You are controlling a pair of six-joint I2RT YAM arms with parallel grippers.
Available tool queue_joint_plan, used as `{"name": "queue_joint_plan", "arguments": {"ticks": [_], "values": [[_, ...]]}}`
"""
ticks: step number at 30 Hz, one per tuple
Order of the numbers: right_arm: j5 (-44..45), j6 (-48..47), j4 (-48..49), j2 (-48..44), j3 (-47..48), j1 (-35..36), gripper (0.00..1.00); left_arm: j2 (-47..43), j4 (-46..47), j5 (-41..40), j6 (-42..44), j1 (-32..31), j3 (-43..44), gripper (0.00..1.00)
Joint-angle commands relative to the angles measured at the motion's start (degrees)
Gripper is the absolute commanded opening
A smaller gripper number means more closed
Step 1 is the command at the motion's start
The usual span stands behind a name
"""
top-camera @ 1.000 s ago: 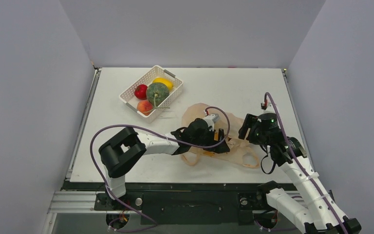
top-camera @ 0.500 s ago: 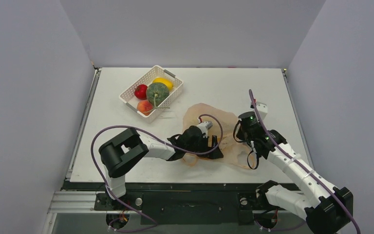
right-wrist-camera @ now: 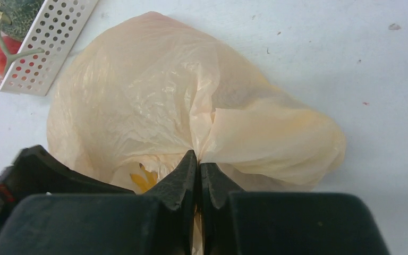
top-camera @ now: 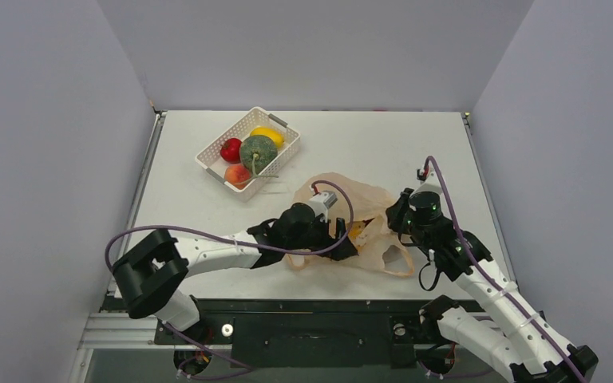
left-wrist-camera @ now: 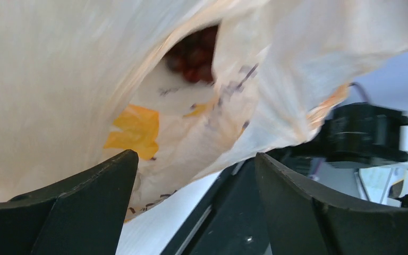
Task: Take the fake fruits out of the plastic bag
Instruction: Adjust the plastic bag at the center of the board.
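Note:
The pale-orange plastic bag (top-camera: 343,195) lies right of the table's middle, puffed up, with its loop handles toward the front edge. My right gripper (right-wrist-camera: 198,159) is shut on a fold of the bag's film (right-wrist-camera: 255,133) at its right side. My left gripper (left-wrist-camera: 194,159) is open at the bag's mouth with nothing between its fingers. Inside the bag, the left wrist view shows a dark purple grape bunch (left-wrist-camera: 194,50). Something yellow (top-camera: 357,230) shows in the opening. A red apple (top-camera: 231,149), a green melon (top-camera: 258,152) and a yellow fruit (top-camera: 267,134) lie in the basket.
The white latticed basket (top-camera: 207,155) stands at the back left and also holds an orange-pink peach (top-camera: 238,173). Its corner (right-wrist-camera: 53,48) appears just beyond the bag in the right wrist view. Grey walls close in the table on three sides.
My right gripper has shut on the bag's film. The left arm has shifted left, its gripper still open at the mouth. The bag now stands fuller.

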Motion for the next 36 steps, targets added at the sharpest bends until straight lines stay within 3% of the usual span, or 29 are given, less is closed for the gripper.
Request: {"name": "queue_joint_plan", "arguments": {"ticks": [1, 9, 16, 21, 31, 36], "values": [[-4.64, -0.91, 1.06, -0.92, -0.74, 0.16, 0.0, -5.55, -1.49, 0.49, 1.25, -0.07, 5.67, 0.8], [-7.21, -0.61, -1.09, -2.52, 0.84, 0.24, 0.0, 0.41, -0.23, 0.25, 1.24, 0.28, 10.31, 0.77], [-7.19, -0.74, -2.81, -3.39, 2.64, 0.25, 0.0, 0.94, 2.06, -8.02, 1.58, 0.53, 9.53, 0.71], [-7.4, -0.54, -2.97, -3.21, 3.23, 0.28, 0.0, 3.16, -2.78, -15.14, 4.32, 0.16, 11.86, 0.68], [-9.41, 2.17, -0.54, -2.84, 3.91, 0.81, 0.0, 12.98, -2.81, -16.82, 3.45, -1.87, 17.7, 0.53], [-7.86, 1.79, 0.55, -1.71, 3.96, 0.91, 0.0, 14.31, 0.93, -13.57, 4.74, -4.55, 18.16, 0.52]]}}
